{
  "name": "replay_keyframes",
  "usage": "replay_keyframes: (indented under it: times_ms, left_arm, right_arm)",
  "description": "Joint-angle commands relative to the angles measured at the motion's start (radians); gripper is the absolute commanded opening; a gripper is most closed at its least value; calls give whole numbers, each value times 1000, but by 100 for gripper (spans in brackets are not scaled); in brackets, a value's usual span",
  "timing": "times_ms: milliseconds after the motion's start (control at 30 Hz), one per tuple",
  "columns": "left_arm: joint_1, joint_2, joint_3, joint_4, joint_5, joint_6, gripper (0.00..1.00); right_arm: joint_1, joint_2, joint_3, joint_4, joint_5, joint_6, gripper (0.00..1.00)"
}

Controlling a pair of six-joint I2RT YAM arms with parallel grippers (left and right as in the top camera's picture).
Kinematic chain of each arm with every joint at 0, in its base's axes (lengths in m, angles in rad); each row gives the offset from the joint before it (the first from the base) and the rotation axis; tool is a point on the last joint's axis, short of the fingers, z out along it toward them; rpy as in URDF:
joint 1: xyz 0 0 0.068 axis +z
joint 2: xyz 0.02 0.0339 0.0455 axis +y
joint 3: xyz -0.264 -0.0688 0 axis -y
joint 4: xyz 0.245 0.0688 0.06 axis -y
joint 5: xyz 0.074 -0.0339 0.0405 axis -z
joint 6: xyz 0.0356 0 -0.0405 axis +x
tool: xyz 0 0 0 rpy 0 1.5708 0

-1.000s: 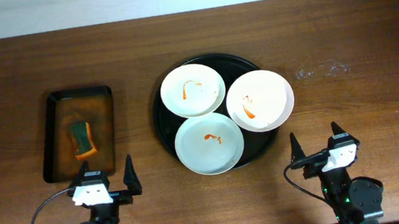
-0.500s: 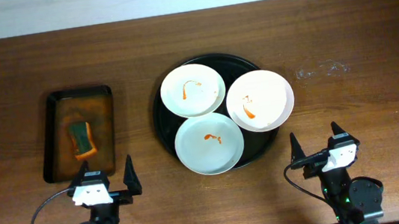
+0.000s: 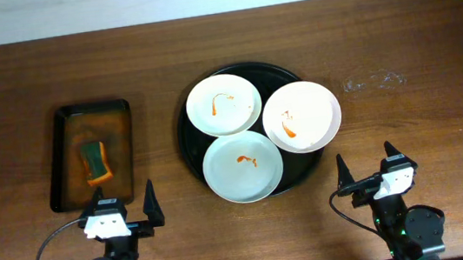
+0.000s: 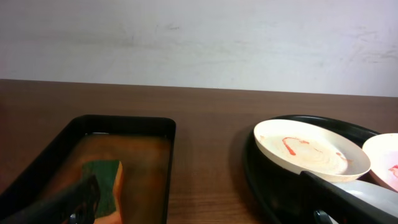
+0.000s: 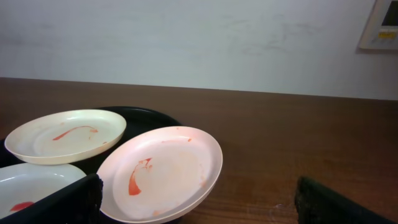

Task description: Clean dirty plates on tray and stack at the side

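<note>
The left gripper (image 3: 124, 199) and the right gripper (image 3: 365, 163) are both spread wide and empty, near-left and near-right of the tray (image 3: 188, 148). On the tray lie three red-smeared plates: far plate (image 3: 223, 105), near plate (image 3: 243, 166), and right plate (image 3: 302, 116) overhanging its right rim. Left of the tray, the sponge (image 3: 95, 160) lies in a pan (image 3: 59, 150), long axis near-to-far.

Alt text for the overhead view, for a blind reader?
Three sauce-smeared white plates sit on a round black tray mid-table. A rectangular tray at left holds a green sponge; the left hand and right hand rest open near the bottom edge.
</note>
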Motion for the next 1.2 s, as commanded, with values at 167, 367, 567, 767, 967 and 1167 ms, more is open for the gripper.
replay_keyframes:
  times_ms: [167,367,567,767,967,1167]
  left_arm:
    - [-6,-5,-4,-1,-4,-17,99]
    - [-6,14,48,-73,-8,-16,99]
    - [-6,128,179,-206,-8,-16,99]
    - [-6,364,381,-336,-7,-16,99]
    - [-5,608,611,-500,-8,-16,99]
    - [-5,833,838,-716,-8,-15,99]
  right_arm:
    - [6,-6,-5,-5,4,-2,99]
    - [6,-5,10,-25,4,60,99]
    - [6,-2,113,-191,0,73,99]
    - [6,66,266,-391,-45,134,99]
    - [6,232,388,-505,-100,201,99]
    - [6,515,563,-600,-236,201,99]
